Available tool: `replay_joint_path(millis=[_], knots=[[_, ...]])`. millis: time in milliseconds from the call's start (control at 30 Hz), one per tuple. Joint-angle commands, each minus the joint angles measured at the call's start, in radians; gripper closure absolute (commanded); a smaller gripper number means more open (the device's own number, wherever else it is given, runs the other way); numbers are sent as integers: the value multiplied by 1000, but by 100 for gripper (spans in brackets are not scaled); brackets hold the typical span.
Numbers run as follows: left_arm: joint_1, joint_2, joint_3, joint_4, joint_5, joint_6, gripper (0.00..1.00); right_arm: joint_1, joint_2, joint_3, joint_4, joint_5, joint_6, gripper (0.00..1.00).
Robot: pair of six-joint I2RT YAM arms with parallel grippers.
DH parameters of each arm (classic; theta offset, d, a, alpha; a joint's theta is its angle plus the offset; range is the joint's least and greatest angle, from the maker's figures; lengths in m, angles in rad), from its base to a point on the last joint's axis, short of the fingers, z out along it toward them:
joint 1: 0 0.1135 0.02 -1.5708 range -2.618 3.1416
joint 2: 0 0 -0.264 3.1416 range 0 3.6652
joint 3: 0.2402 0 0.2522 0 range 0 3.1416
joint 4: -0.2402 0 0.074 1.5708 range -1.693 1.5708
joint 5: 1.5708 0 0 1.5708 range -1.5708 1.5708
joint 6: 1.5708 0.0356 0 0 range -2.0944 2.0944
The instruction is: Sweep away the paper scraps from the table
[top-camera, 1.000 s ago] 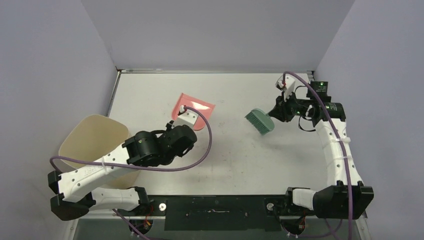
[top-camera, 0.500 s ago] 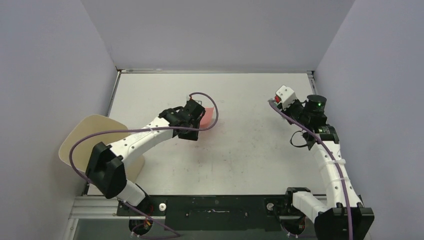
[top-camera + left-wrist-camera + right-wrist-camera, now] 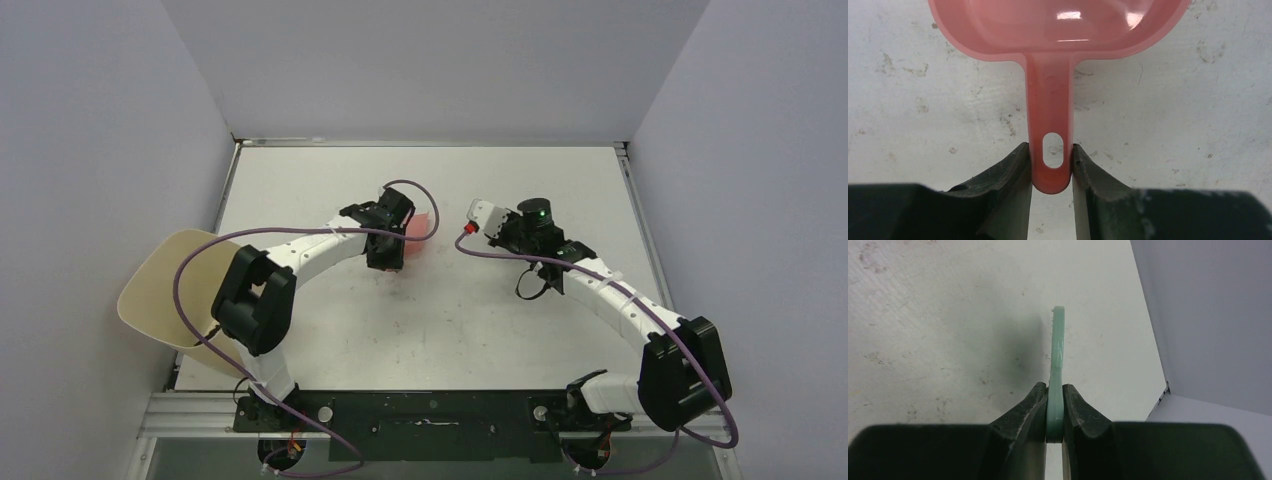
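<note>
My left gripper (image 3: 1050, 150) is shut on the end of the handle of the pink dustpan (image 3: 1058, 30), whose pan lies low over the white table (image 3: 1173, 115). From above, that left gripper (image 3: 395, 245) sits at the table's middle, with a sliver of the dustpan (image 3: 421, 226) showing past it. My right gripper (image 3: 1055, 387) is shut on the thin handle of the teal brush (image 3: 1057, 347), seen edge-on. In the top view the right gripper (image 3: 515, 238) is just right of the dustpan and the brush is hidden under the wrist. No paper scraps show in any view.
A beige bin (image 3: 160, 285) stands on the table's front left corner, partly behind the left arm. The table (image 3: 500, 330) carries faint dark scuffs. Grey walls close in the left, back and right sides; the table's corner (image 3: 1164, 390) meets the wall near the right gripper.
The left arm lowered the dustpan near the table's middle. The right arm moved left from the back right with the brush, ending close to the dustpan.
</note>
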Motion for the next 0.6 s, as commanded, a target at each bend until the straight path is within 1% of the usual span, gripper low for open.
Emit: replay_joint_path(millis=[0,33,100,167,200,267,333,400,433,467,500,533,567], knots=[[4,66,85,67,30,26,74,77,46,9,38,80,27,92],[4,80,97,66,36,27,71,94,59,6,29,80,49,90],[5,102,114,68,52,27,70,125,76,-12,48,116,92,87],[5,119,129,68,58,27,69,130,85,-27,67,102,130,83],[5,123,134,67,59,29,68,131,93,-28,70,96,150,77],[5,122,143,67,62,39,68,130,106,-15,52,91,189,69],[5,114,154,50,59,53,67,129,115,5,15,51,221,62],[5,98,163,34,51,65,66,125,112,32,-53,-24,228,60],[5,89,164,30,51,69,65,121,106,44,-88,-71,232,58],[5,78,163,26,56,71,63,117,97,53,-114,-111,244,54],[5,68,162,21,65,77,57,111,89,64,-146,-145,261,45],[5,59,160,17,73,81,54,106,82,76,-171,-180,279,39],[5,49,158,9,79,86,53,98,77,95,-193,-212,299,31]])
